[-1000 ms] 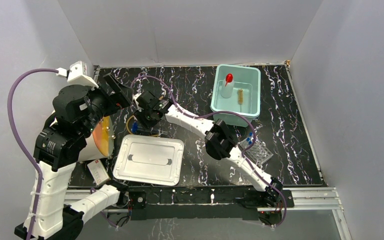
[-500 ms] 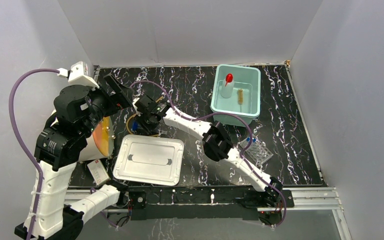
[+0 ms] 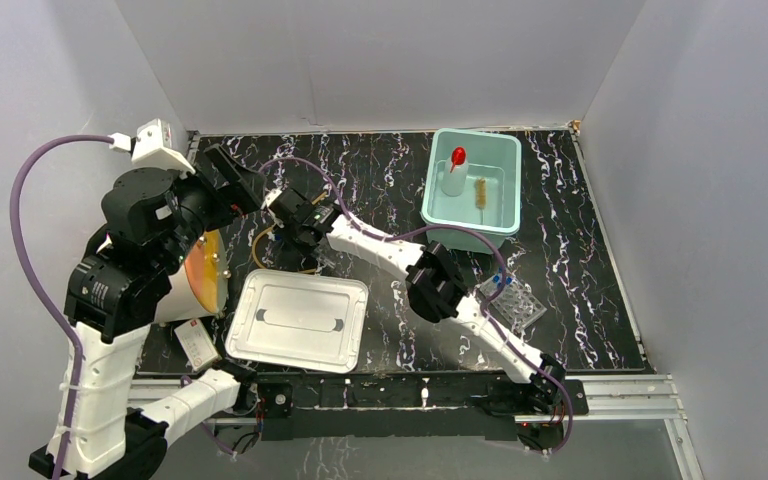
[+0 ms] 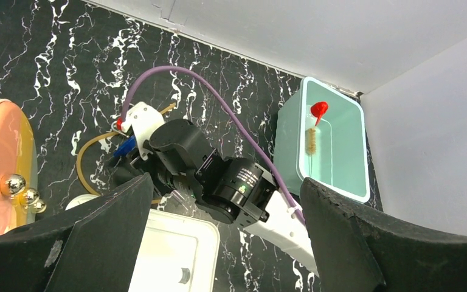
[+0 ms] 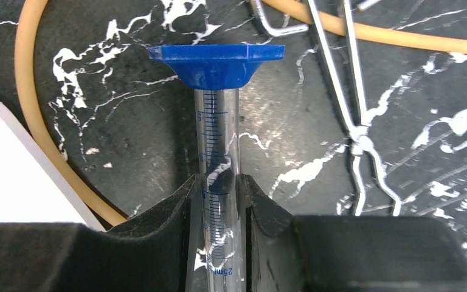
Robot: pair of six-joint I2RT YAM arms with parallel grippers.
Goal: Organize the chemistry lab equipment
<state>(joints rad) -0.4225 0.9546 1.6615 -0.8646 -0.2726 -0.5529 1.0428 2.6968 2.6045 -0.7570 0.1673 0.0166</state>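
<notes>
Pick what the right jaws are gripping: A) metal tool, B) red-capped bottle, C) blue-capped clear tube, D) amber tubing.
C: the right wrist view shows the tube pinched between the right jaws, with the tubing and metal tool lying loose beside it.

Off-task clutter
White tray lid (image 3: pixel 298 320) lies flat; an orange-faced cream cylinder (image 3: pixel 204 275) and a small white card (image 3: pixel 197 348) sit to its left.

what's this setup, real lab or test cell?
Likely a robot test cell staged as a chemistry bench: plain white walls box in the table, which carries amber tubing and a tube rack; the right gripper holds a graduated tube.
</notes>
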